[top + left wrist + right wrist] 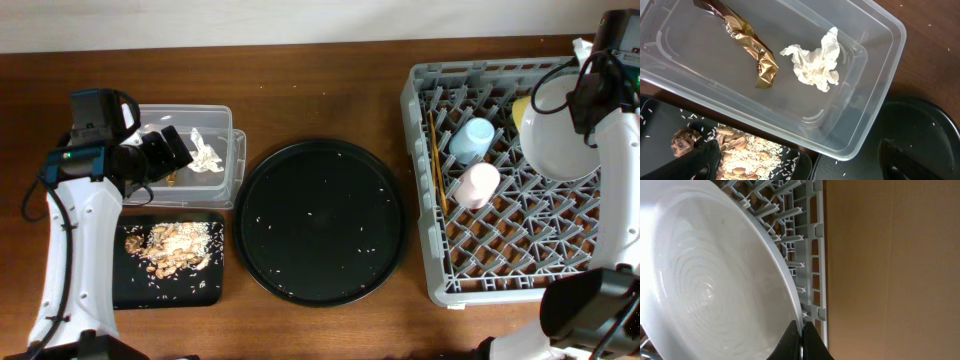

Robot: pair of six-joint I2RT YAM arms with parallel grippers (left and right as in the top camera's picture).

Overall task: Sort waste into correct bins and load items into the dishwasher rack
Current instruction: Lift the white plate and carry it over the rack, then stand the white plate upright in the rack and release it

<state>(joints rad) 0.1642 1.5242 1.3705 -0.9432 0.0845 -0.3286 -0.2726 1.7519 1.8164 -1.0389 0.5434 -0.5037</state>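
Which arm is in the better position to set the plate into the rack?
Right. The right gripper is shut on the rim of the plate, over the dishwasher rack. The left gripper hangs open above the clear tub, across the table.

No readable text or labels appear anywhere.

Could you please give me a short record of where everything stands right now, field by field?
clear tub: holds crumpled tissue and gold wrapper
black tray: holds food scraps
round black tray: scattered rice grains
rack: blue cup, pink cup, chopsticks, yellow bowl inside
plate: tilted over the rack, held at its rim
left gripper: open, empty, above the clear tub
right gripper: shut on the plate
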